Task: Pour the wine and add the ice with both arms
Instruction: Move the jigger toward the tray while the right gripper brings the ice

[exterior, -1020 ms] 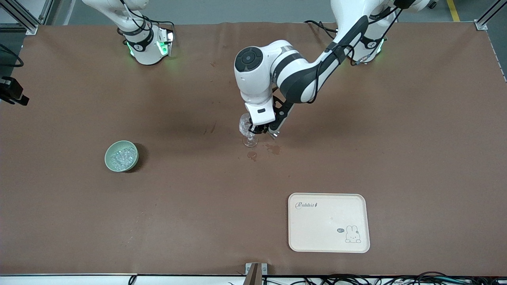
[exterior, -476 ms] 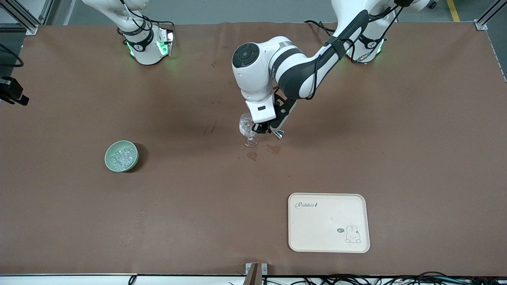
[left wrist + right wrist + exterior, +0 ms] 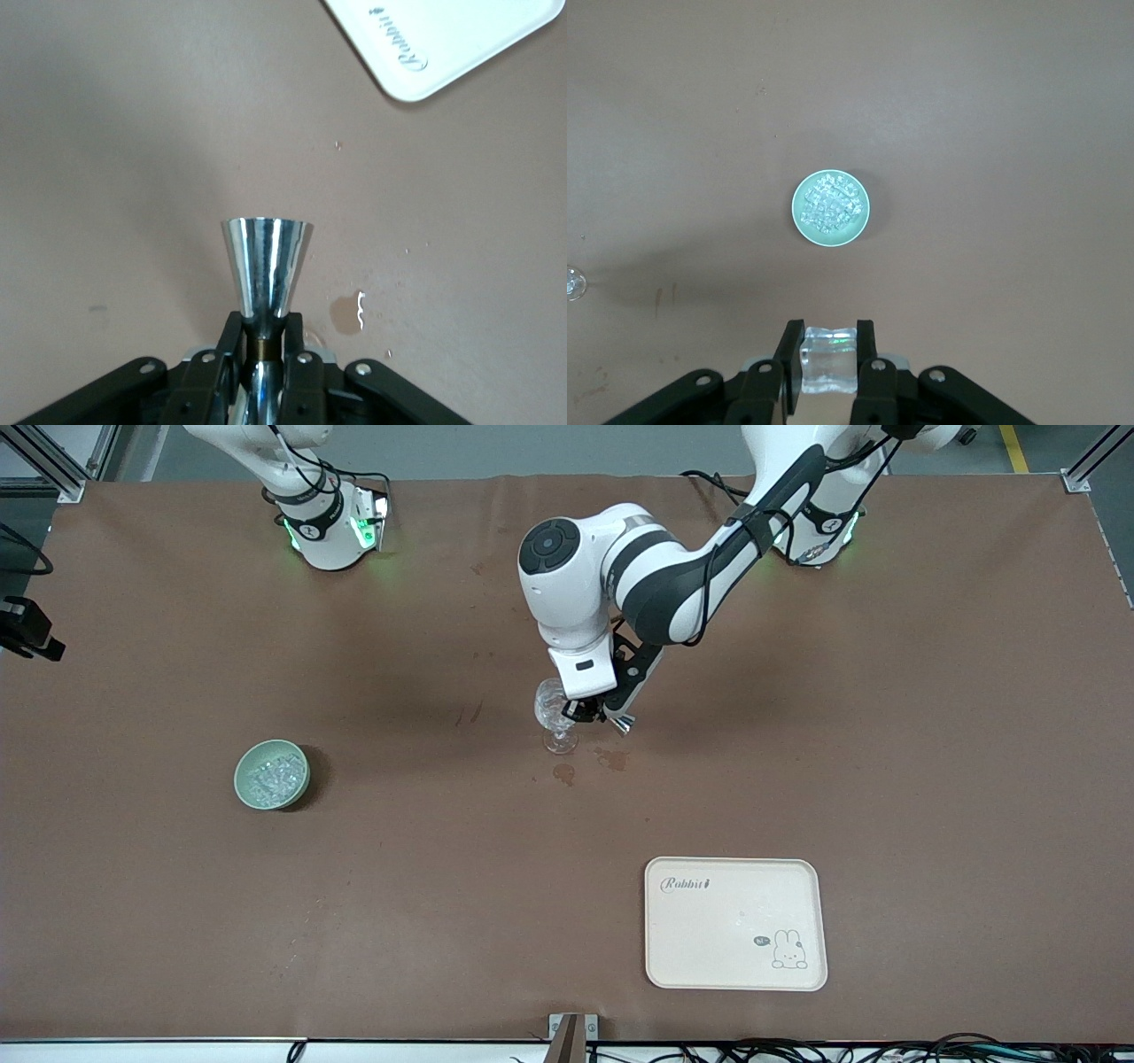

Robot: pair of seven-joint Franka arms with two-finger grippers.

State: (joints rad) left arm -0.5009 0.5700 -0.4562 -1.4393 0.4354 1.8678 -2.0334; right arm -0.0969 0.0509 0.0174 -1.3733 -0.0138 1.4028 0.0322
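Left gripper clamped on shiny metal jigger, right beside clear stemmed glass. Right gripper grips clear ice cube, high over pale green bowl; glass toward left arm's end from it.

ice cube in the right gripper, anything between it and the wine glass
Nothing stands on the table between them, but the left gripper, holding a metal cup, hangs right beside the wine glass and may crowd the right gripper with its ice cube.

Cream rabbit tray, brown table
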